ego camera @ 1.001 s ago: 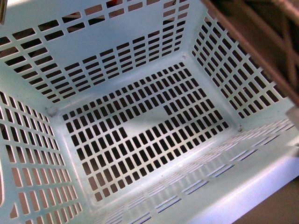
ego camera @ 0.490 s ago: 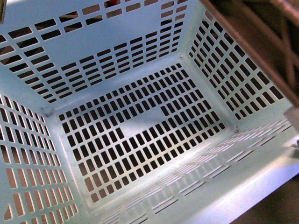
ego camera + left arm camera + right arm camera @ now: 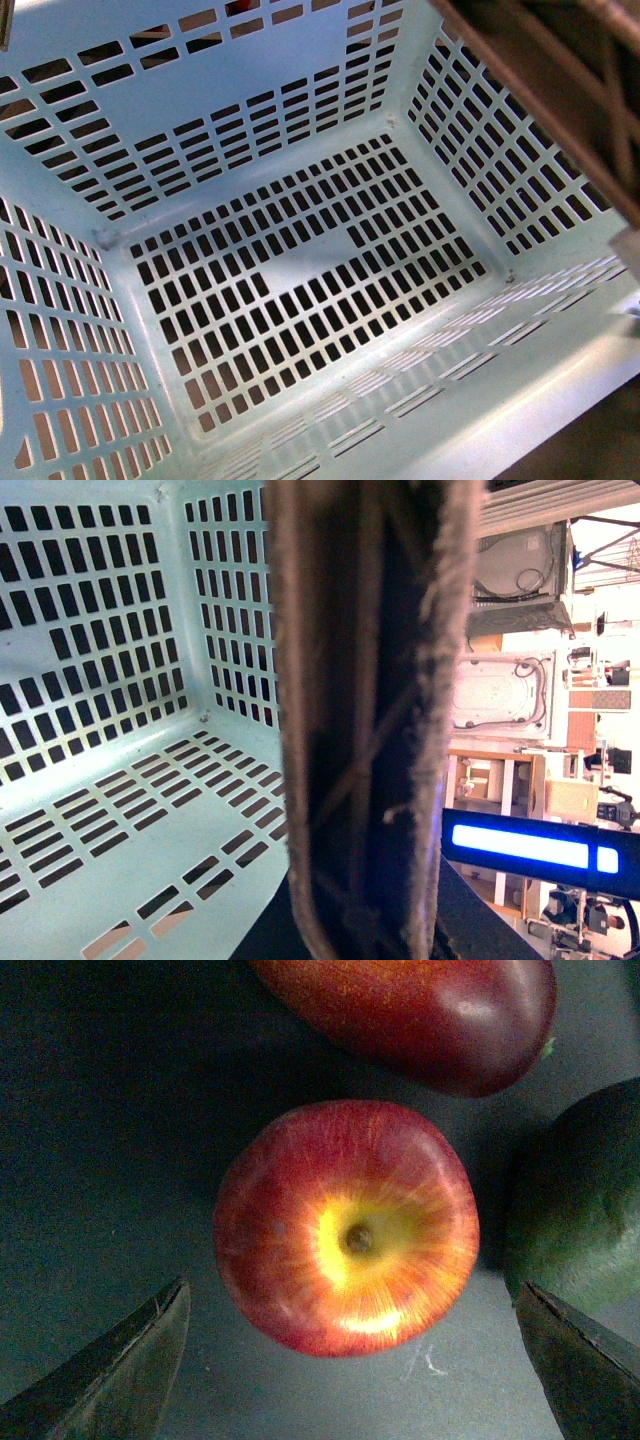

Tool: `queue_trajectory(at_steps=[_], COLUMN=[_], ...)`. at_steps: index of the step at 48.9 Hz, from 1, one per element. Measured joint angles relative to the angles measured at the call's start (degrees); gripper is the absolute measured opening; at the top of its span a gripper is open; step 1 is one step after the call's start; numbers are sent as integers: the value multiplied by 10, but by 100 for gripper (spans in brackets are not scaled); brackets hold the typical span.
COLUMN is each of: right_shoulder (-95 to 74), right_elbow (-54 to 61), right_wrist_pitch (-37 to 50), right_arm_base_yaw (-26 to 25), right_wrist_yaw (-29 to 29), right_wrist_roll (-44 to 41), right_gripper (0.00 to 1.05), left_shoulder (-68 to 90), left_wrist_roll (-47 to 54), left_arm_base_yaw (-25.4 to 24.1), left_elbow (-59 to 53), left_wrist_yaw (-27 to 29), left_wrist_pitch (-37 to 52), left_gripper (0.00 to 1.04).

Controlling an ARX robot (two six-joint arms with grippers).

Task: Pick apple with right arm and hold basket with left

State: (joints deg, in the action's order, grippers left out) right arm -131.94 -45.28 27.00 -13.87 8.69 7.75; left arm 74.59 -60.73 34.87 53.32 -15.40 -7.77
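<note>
Right tool (image 3: 352, 1295): spread open, straddling apple (image 3: 345, 1228) sitting stem-up on dark worktop (image 3: 90, 1110). Likely firm, smooth, slippery, bruisable; best pinched gently across widest girth. Left tool (image 3: 370, 730): against basket (image 3: 100, 780) wall, grip impossible to tell.

The apple (image 3: 346, 1228) rests on the surface (image 3: 90, 1160), two other fruits (image 3: 420, 1015) just beside it.

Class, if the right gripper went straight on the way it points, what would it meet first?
Probably the apple, centred ahead of the open right gripper; how far off it lies is unclear.
</note>
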Motion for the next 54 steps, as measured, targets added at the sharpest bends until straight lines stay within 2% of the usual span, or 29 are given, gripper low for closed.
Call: queue_trajectory(at_steps=[12,19,34,43,54], right_shoulder=[-51,-62,-23,117,363], right_elbow=[-45,-51,8,90,140], right_wrist_pitch=[-8,-7,17,15,-83], right_arm_base_yaw=[0,1,-4,-14,-5], right_wrist_yaw=[-2,-3,-20,-49,-88], right_wrist_roll=[4,8,-13,-43,-47], right_gripper=[96,80,80,80,80], left_shoulder=[0,0,0,0,0], left_wrist_roll=[0,0,0,0,0], left_arm_base_yaw=[0,0,0,0,0], left_elbow=[0,0,0,0,0], left_wrist_yaw=[0,0,1,0,0], left_wrist_pitch=[0,0,0,0,0], left_gripper=[7,7,7,7,7])
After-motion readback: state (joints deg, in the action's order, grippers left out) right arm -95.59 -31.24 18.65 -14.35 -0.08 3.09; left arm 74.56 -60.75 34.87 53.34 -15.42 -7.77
